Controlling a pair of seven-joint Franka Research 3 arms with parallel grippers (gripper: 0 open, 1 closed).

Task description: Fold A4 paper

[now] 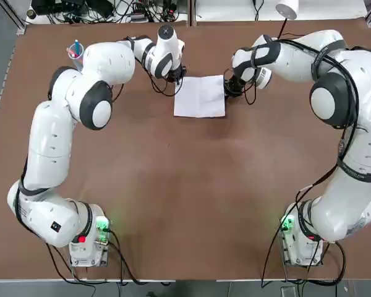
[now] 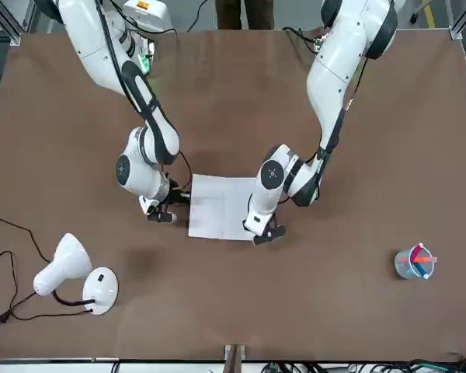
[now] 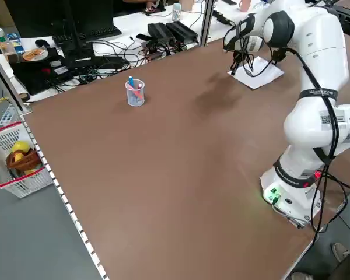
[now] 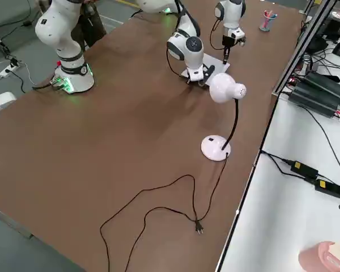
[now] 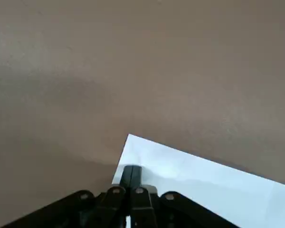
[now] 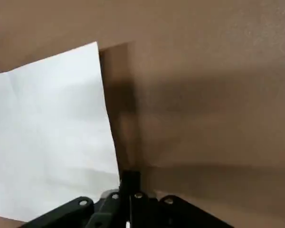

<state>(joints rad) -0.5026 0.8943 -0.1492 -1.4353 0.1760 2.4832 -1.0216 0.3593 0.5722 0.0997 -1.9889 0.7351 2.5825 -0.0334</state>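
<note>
The A4 paper (image 1: 200, 96) lies on the brown surface (image 1: 185, 185), its edge at the right end effector lifted. The left end effector (image 1: 179, 79), clenched empty, presses one far corner, probably to pin it (or firm a crease). The right end effector (image 1: 230, 86), likewise clenched, touches the opposite edge.

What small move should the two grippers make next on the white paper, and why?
Probably the right gripper should carry the lifted edge inward to fold the sheet. The A4 paper lies between both arms, its edge at the right gripper lifted. The left gripper, shut, already rests on a corner, while the right one, also shut, sits at the paper's edge, mostly over bare table.
</note>
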